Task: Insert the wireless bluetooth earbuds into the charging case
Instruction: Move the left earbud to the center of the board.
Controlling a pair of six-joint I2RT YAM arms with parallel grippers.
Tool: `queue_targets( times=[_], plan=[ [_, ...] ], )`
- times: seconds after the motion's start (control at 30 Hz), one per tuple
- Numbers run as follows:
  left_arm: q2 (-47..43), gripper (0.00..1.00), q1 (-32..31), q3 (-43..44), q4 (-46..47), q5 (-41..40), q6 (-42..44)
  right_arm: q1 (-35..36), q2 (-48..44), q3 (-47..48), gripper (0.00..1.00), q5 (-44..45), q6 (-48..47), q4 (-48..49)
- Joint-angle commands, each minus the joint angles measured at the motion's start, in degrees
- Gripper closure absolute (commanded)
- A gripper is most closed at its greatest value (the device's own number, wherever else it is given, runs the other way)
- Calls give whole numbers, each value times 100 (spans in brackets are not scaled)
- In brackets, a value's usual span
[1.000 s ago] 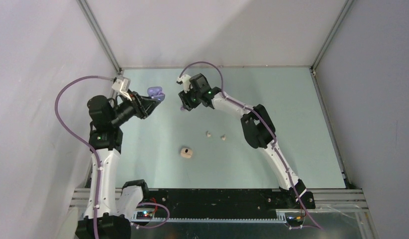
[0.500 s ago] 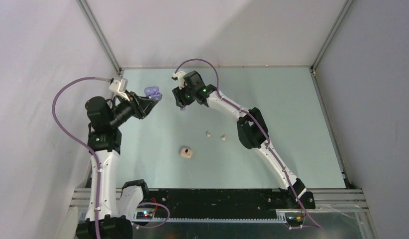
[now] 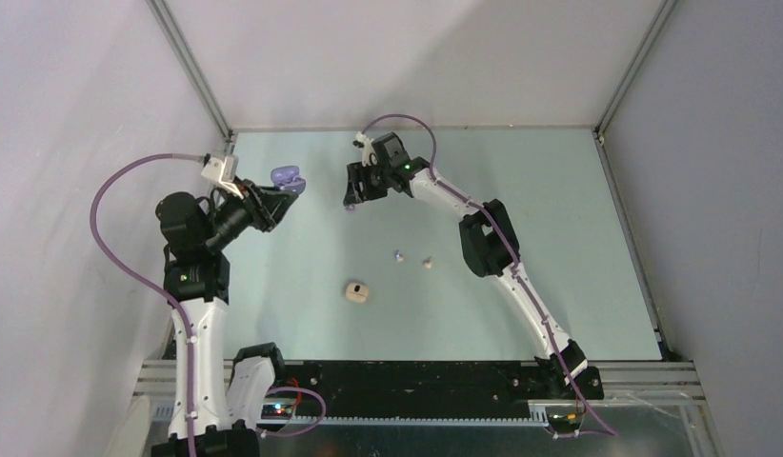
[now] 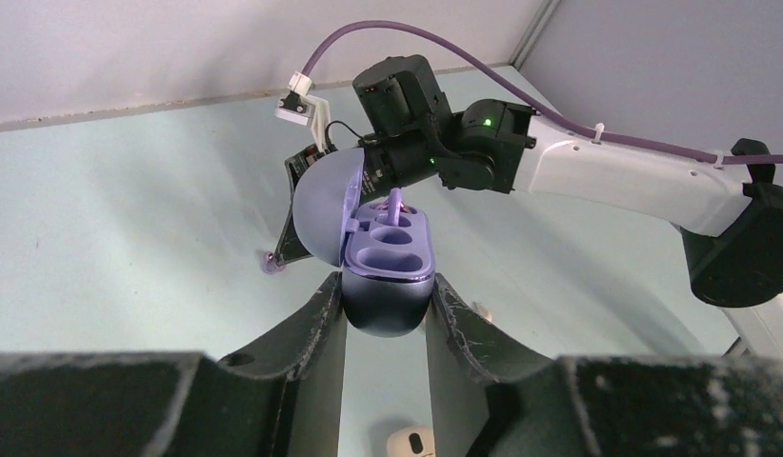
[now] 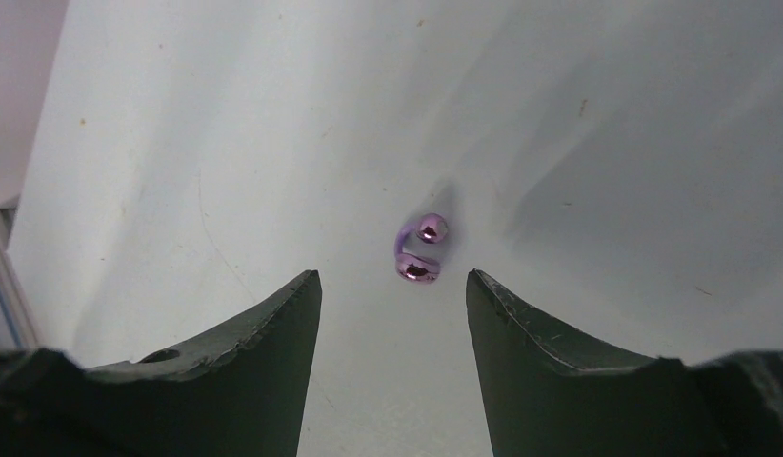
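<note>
1. L gripper (image 4: 386,286): fingers pinching both flanks of purple charging case (image 4: 388,319), holding it off the table (image 5: 226,143). Lid (image 4: 321,205) hanging open to the L of the fingers.
2. Case sockets: far one appearing to carry a purple bud (image 4: 395,202), stem poking up; near one looking empty.
3. Loose purple earbud (image 5: 418,249): lying on table under R gripper, between the finger lines but nearer one finger. Long axis running away from wrist, roughly parallel w/ finger faces, slightly tilted; both glossy ends facing up.
4. R gripper (image 5: 392,276): fingers standing spread, gripping nothing.
5. Cream case (image 3: 357,292), small bud (image 3: 398,256), second small bud (image 3: 428,262): lying toward R arm's base, well apart from both grippers.
6. Risks, judged:
   - Off-centre closing means the nearer finger is nudging the bud first, sending it skating or flipping.
   - Rounded shell squirting out of the pinch.
   - Stem arriving misaligned w/ socket, then jamming on the rim or dropping.
   - A hard push tipping the case in L's narrow hold.
</note>
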Motion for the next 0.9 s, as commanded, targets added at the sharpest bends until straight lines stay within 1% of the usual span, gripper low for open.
queue_targets(
  times=[0.0, 0.17, 0.4, 0.57, 0.7, 0.83, 0.87],
  plan=[
    [-77, 100, 84, 55, -110, 5, 175, 111, 73, 36, 38, -423, 368, 350],
    [-65, 100, 94, 82, -261, 6, 267, 179, 138, 29, 38, -359, 517, 459],
    [-82, 100, 132, 190, -487, 4, 438, 218, 133, 15, 44, 214, 707, 414],
    [-98, 100, 149, 186, -507, -1, 445, 285, 33, 90, 49, 387, 629, 458],
    [-110, 100, 172, 168, -478, 12, 406, 299, -64, 227, 49, 381, 380, 515],
    [-135, 100, 200, 186, -501, -9, 392, 268, -272, 369, 49, 352, -380, 385],
    [-154, 100, 201, 193, -503, -19, 394, 257, -362, 359, 49, 343, -742, 358]
  ],
)
